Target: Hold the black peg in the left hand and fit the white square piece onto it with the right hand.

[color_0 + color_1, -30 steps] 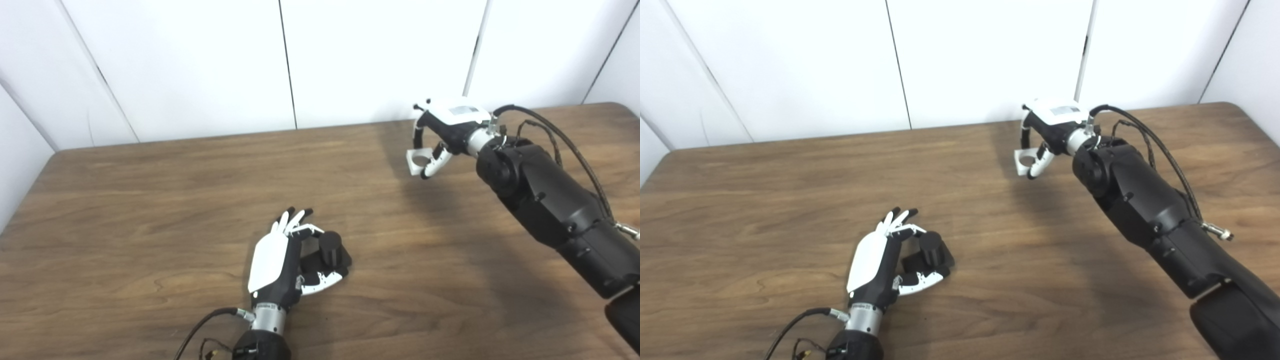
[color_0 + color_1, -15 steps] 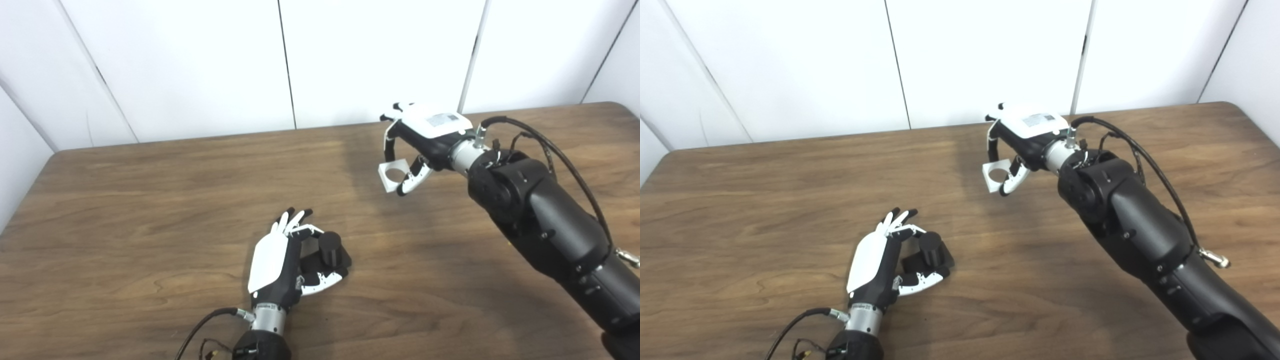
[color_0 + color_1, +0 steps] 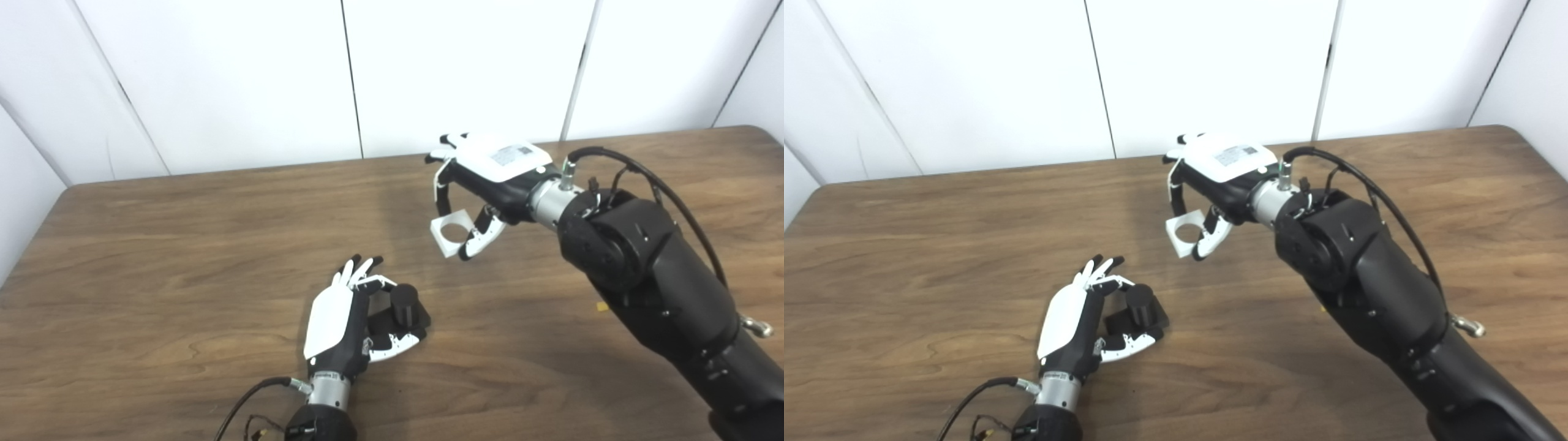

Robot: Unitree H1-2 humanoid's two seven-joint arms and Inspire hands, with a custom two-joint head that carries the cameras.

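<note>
Left hand [image 3: 343,327]: low in the frame, a little left of centre, resting on the counter [image 3: 153,245]; its fingers and thumb curl around the black peg [image 3: 404,304], which it holds.
Black peg: a short dark cylinder standing upright on a dark base, on the right side of the left hand, between the fingertips above and the thumb below.
Right hand [image 3: 1216,177]: upper centre of the frame, raised above the counter, palm down with its white back facing the camera; fingers and thumb pinch the white square piece [image 3: 1185,234] from opposite sides.
White square piece: hangs under the right hand, tilted, with a round hole through its middle; it sits up and to the right of the peg in the picture, clearly apart from it and not yet on it.
Right arm [image 3: 655,282]: thick and black, running from the lower right corner of the frame up to the hand, with a dark cable [image 3: 661,184] looping over it near the wrist.
Counter: brown wood grain, filling the lower two thirds of the frame; the right hand's shadow falls on it below and left of the piece.
Background: white wall panels [image 3: 245,79] across the top of the frame.
</note>
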